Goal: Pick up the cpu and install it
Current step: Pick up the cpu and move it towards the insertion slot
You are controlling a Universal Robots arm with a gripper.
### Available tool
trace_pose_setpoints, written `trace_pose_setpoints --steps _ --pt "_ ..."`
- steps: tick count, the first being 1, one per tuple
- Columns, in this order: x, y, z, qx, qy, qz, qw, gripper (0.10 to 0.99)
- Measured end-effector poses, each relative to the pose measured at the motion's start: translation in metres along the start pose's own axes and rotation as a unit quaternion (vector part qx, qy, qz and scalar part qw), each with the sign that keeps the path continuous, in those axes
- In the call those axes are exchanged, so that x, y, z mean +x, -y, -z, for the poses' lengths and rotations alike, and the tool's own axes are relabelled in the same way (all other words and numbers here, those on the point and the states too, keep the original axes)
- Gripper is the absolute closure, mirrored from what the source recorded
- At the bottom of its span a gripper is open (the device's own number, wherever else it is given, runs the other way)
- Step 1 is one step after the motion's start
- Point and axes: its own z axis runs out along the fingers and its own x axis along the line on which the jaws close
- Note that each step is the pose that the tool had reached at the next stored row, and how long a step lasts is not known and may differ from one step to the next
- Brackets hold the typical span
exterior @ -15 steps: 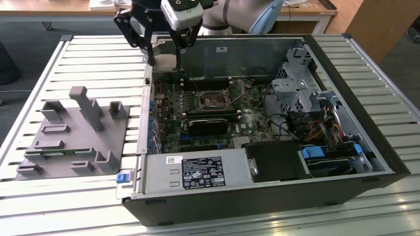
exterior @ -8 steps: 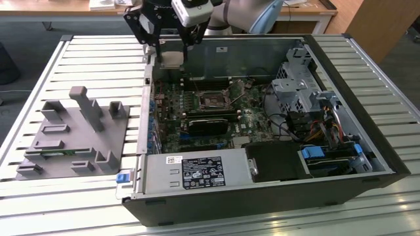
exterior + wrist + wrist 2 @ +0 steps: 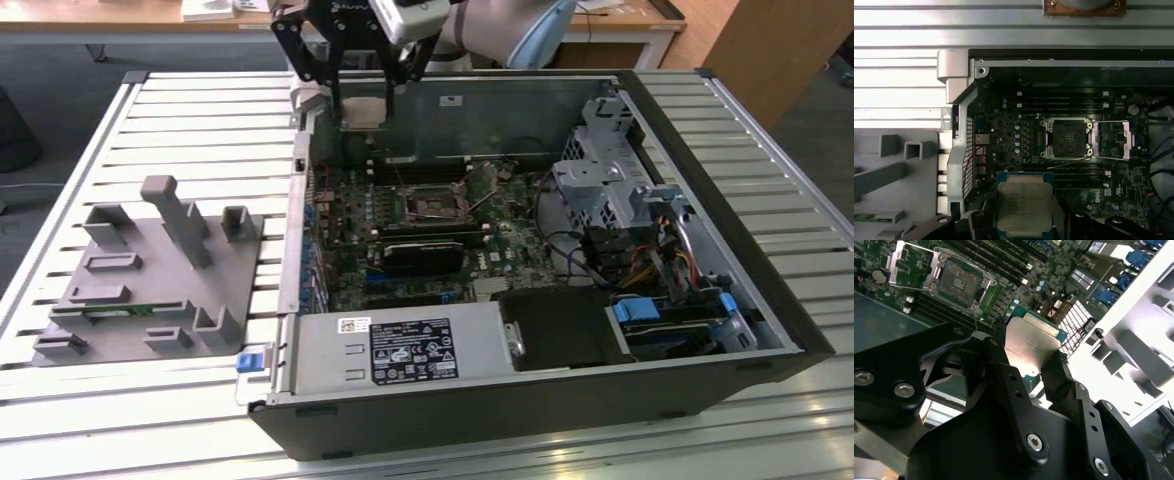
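On the slatted desk lay the open computer case, its motherboard exposed. My claw hung above the board, clamped on the cpu by two opposite edges. In the exterior view the open socket sat at five o'clock from it.

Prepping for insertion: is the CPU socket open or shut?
Open. In the first wrist view the retention frame lies flipped aside and the socket is bare; the gripper holds the cpu.
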Motion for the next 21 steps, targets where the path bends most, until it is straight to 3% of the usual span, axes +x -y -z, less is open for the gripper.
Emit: trace_pose_setpoints --steps 6,17,21 --pt "-0.009 -0.0093 -0.0006 0.0 0.0 0.0 1.0 0.553" --pt "-0.0372 -0.0276 -0.0022 0.0 0.0 0.0 1.0 0.553" --pt "-0.0482 -0.031 -0.0027 0.0 0.0 0.0 1.0 0.553"
